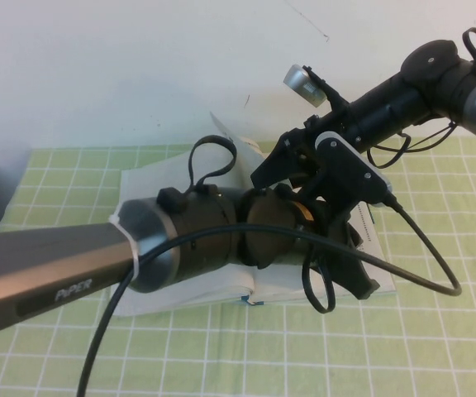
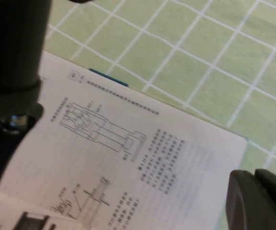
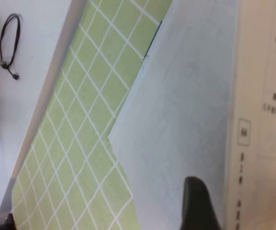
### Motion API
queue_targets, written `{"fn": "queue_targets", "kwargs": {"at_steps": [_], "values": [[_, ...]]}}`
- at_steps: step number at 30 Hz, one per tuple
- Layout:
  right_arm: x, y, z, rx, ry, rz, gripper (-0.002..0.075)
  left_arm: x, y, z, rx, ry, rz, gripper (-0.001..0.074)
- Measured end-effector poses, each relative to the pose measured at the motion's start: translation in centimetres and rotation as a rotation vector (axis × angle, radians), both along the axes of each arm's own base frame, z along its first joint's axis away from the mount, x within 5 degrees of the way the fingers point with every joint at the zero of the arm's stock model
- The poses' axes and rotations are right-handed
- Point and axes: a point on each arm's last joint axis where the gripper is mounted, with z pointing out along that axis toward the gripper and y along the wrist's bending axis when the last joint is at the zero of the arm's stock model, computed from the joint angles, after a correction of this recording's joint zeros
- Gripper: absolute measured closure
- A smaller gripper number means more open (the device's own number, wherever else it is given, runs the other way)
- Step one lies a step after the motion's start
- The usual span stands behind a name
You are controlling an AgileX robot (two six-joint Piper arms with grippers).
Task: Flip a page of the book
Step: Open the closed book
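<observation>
Mid-frame, left end effector (image 1: 304,219) and right end effector (image 1: 345,265) crowd the book (image 1: 180,294); openings unclear. Sweep the lifted page (image 1: 221,128) across gently.

**Arms: look and fittings**

Dark grey left arm (image 1: 97,265) marked "PiPER" in white, banded with a white ring. Black right arm (image 1: 395,95), silver joint cap; white-edged bracket on the left arm. Black left gripper (image 1: 341,277) and right gripper (image 1: 283,161). Looping black cables (image 1: 420,248) throughout.
</observation>
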Motion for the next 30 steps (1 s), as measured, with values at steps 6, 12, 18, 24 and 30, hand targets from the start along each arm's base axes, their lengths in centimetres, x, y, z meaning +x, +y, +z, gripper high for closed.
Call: {"fn": "queue_targets", "kwargs": {"at_steps": [6, 12, 18, 24, 30], "values": [[0.0, 0.0, 0.0, 0.0, -0.004, 0.002, 0.0338, 0.8, -0.3, -1.2, 0.007, -0.041, 0.02, 0.0738], [0.0, 0.0, 0.0, 0.0, -0.004, 0.003, 0.0338, 1.3, -0.6, -2.8, 0.024, -0.041, 0.032, 0.0738], [0.0, 0.0, 0.0, 0.001, -0.005, 0.004, 0.0338, 1.4, -0.8, -3.7, 0.038, -0.03, 0.034, 0.0738], [0.0, 0.0, 0.0, -0.001, -0.01, 0.007, 0.0338, 1.7, -0.1, -4.1, 0.064, 0.022, 0.033, 0.0738], [0.0, 0.0, 0.0, -0.002, -0.021, 0.015, 0.0338, 2.0, 1.3, -4.8, 0.094, 0.172, 0.072, 0.0738]]}}
